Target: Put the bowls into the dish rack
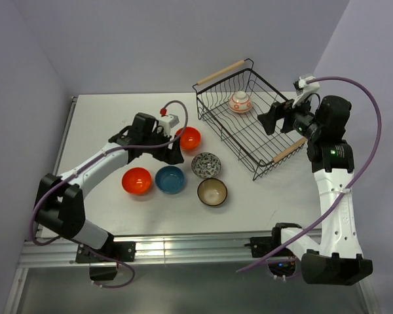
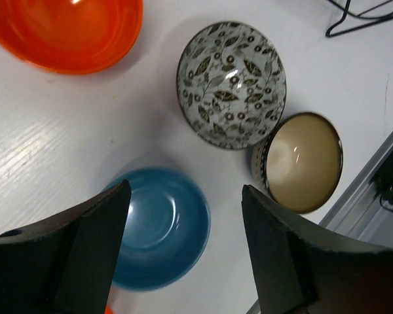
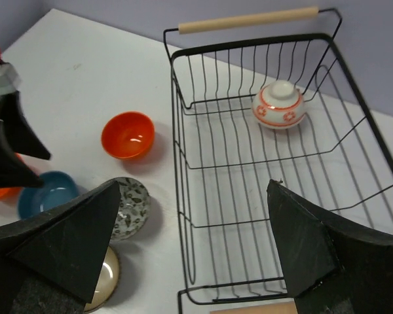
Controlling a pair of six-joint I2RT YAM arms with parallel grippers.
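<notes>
Rack [image 1: 255, 134] sits upper right in the top view, with the orange-and-white bowl [image 1: 240, 102] upside down inside near its far handle. At centre, on the table [image 1: 105, 111], stand an orange bowl [image 1: 189, 138], a second orange bowl [image 1: 137, 180], the blue bowl [image 1: 169, 179], grey bowl [image 1: 206, 165] and brown bowl [image 1: 212, 191]. The left gripper [image 2: 183, 196] hangs above the blue bowl, fingers apart and empty. The right gripper [image 3: 194, 193] hovers at the rack's right end, fingers wide apart and empty.

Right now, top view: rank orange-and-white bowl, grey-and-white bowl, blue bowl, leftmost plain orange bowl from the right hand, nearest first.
1. Orange-and-white bowl, inside the dish rack, just left of the right hand.
2. Grey-and-white bowl, outside the rack, by its near-left side.
3. Blue bowl, further left in the cluster.
4. Leftmost plain orange bowl, at the cluster's far left.
</notes>
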